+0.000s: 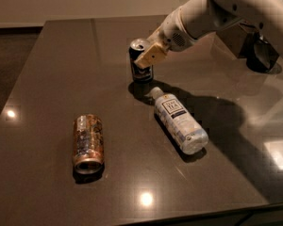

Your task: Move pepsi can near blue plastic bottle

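Note:
The pepsi can [140, 72] stands upright on the dark table [61, 69], just behind the cap end of the blue plastic bottle [180, 121]. The can is dark navy with a silver top. The bottle lies on its side, white cap toward the can, label with a dark square facing up. My gripper [148, 56] reaches in from the upper right and is shut on the can near its top, with one tan finger pad [151, 55] across its front. A small gap separates the can from the bottle's cap.
A brownish-gold, rusty-looking can [87, 143] lies on its side at the front left. Dark objects [259, 53] stand at the table's back right, behind my arm. The table's front edge runs along the bottom of the view.

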You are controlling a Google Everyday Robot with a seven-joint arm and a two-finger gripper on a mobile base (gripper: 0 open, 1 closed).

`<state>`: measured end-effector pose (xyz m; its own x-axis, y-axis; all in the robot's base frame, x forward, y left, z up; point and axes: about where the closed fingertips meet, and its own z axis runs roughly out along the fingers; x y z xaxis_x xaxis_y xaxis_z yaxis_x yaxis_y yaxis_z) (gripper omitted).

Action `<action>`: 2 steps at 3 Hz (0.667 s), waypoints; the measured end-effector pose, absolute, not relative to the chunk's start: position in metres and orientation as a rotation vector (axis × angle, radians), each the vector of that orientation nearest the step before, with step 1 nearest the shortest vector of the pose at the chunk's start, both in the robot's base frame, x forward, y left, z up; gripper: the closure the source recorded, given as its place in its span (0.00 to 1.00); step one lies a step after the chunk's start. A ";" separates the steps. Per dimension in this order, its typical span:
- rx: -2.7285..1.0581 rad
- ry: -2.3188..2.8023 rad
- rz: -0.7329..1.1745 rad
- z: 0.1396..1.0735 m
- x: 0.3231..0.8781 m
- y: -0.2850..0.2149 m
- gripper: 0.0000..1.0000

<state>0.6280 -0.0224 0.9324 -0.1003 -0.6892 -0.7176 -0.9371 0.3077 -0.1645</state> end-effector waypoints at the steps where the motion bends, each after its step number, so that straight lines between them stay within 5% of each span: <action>1: -1.470 1.847 0.451 0.930 0.614 -0.028 1.00; 2: -1.454 1.856 0.484 0.925 0.608 -0.039 0.72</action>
<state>0.6076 -0.0390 0.9247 -0.1065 -0.6769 -0.7284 -0.9463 0.2939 -0.1347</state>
